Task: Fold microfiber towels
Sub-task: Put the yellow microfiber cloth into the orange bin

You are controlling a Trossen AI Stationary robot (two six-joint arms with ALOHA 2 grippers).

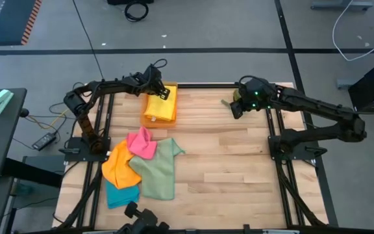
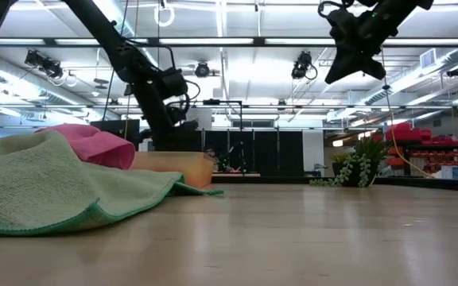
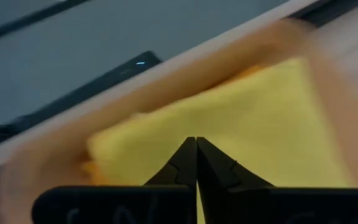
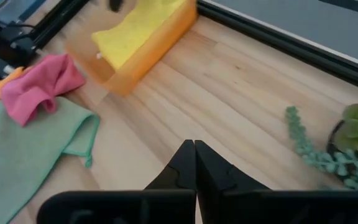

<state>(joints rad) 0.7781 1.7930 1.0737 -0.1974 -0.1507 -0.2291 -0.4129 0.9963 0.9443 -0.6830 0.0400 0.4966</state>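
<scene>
A folded yellow towel (image 1: 161,105) lies in the orange tray (image 1: 145,118) at the far left of the table. My left gripper (image 1: 166,92) is shut above that towel (image 3: 260,118). At the near left lies a loose pile: a pink towel (image 1: 141,144) on top, an orange one (image 1: 119,166), a sage green one (image 1: 158,169) spread flat, and a teal one (image 1: 121,194) underneath. My right gripper (image 1: 236,110) hangs shut in the air over the far right of the table (image 4: 194,144), holding nothing. My left gripper has its shut fingers (image 3: 185,163) over the far part of the yellow towel's top layer (image 3: 204,118), slanting down from the table's far left. Whether the tips touch the cloth, I cannot tell.
A small green trailing plant (image 4: 347,140) stands at the far right edge, just beyond my right gripper. Bare wood (image 1: 239,169) stretches across the middle and right of the table. Black frame rails (image 1: 284,175) run along the table's sides.
</scene>
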